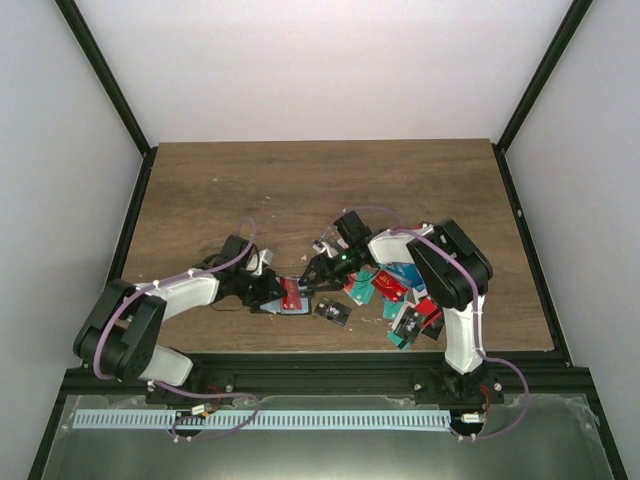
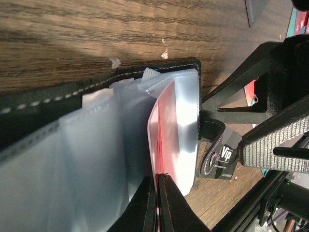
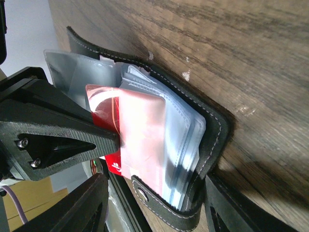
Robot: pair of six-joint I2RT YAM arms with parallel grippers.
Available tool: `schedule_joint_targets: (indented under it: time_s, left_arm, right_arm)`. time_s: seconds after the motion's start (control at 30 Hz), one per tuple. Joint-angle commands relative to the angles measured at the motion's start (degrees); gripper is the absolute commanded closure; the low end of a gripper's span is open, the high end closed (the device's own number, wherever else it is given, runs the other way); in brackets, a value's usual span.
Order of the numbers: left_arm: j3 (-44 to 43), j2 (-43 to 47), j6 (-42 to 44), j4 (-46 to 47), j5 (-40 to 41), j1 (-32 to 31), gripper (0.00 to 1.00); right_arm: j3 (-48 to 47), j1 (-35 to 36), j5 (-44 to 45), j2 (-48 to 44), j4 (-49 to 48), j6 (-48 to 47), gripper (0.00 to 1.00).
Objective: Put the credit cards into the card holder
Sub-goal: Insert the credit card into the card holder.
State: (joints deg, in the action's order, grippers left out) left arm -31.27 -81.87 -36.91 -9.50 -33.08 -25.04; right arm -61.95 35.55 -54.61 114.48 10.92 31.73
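The card holder (image 3: 212, 140) lies open on the wood, a black stitched cover around clear blue-grey sleeves (image 2: 91, 159). A red credit card (image 3: 102, 104) sits partly inside one sleeve, and my left gripper (image 2: 158, 180) is shut on its outer edge. My right gripper (image 3: 154, 212) straddles the holder's snap-tab end with its jaws apart. Its right finger (image 3: 229, 208) rests against the cover, while the left finger (image 3: 84, 208) stands clear of it. From above, both grippers meet at the holder (image 1: 287, 306), the left gripper (image 1: 274, 290) facing the right gripper (image 1: 313, 277).
A heap of red, teal and black credit cards (image 1: 398, 290) lies to the right, under the right arm. One black card (image 1: 333, 312) lies alone near the front edge; it shows a "Vip" mark (image 2: 224, 155). The black table rail (image 1: 320, 362) runs just in front of it.
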Motion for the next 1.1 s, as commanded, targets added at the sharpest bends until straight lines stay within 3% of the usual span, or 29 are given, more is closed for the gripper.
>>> schedule_joint_targets:
  time_s: [0.0,0.5,1.07]
  left_arm:
    - [-1.85,-2.75,4.29,-5.73,0.26,-0.09,0.96]
    - [-7.05,-10.31,9.25,-11.17,-1.38,-0.06,0.96]
    - [-3.32,-9.61,-4.81,-0.80,-1.66,-0.62,0.95]
  right_arm:
    - [-2.38,0.49,0.92,2.13,0.78,-1.17,0.43]
    - [-5.36,0.53,0.91,4.19,1.87,-1.89,0.44]
    - [-3.65,0.53,-0.48,2.44,-0.85,1.16,0.43]
